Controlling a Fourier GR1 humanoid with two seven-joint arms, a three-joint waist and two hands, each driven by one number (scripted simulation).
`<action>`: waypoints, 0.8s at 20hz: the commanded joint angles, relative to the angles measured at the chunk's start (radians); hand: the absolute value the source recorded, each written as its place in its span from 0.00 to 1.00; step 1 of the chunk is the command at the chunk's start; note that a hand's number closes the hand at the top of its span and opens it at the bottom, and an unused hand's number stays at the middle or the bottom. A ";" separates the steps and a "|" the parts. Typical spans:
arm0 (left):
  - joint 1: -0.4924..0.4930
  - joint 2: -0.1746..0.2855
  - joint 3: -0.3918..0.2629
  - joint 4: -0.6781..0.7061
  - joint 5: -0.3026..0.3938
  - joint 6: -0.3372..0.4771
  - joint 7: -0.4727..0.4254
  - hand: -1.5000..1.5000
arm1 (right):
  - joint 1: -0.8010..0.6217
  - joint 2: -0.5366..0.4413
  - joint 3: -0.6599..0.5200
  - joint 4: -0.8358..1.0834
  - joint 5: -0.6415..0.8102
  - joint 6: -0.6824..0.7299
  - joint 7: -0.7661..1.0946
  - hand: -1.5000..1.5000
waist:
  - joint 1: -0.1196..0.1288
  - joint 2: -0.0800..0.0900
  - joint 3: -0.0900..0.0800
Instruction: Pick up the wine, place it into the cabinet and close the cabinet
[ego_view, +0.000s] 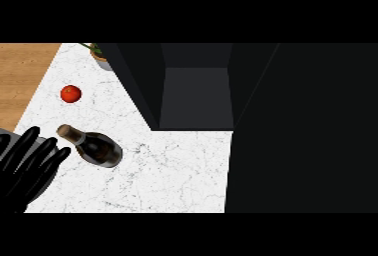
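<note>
Head view: wine (96, 146) diagonal, neck upper-left

The left hand (21, 172) is solid black; its fingers (28, 141) are long, slim and round-tipped.

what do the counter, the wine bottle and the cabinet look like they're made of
Counter: white stone, likely marble or a marble look, going by the thin grey veins. Wine bottle: dark glass, going by its pale sheen, with a brownish neck top, perhaps foil or cork. Cabinet: flat dark matt panels, either painted wood or laminate; cannot tell which.
</note>
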 joint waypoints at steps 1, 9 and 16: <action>-0.006 -0.013 0.013 -0.077 0.021 0.038 0.047 0.00 | -0.088 0.004 0.026 -0.043 0.048 -0.038 0.111 0.00 | 0.002 0.001 0.000; 0.023 0.021 0.179 -0.055 0.150 0.021 0.084 0.00 | -0.021 -0.026 -0.066 -0.159 -0.053 -0.031 0.165 0.00 | -0.001 -0.002 0.000; -0.132 0.093 0.279 0.015 0.194 0.122 0.180 0.00 | -0.140 -0.017 -0.042 -0.149 -0.006 -0.064 0.264 0.00 | -0.005 0.001 0.000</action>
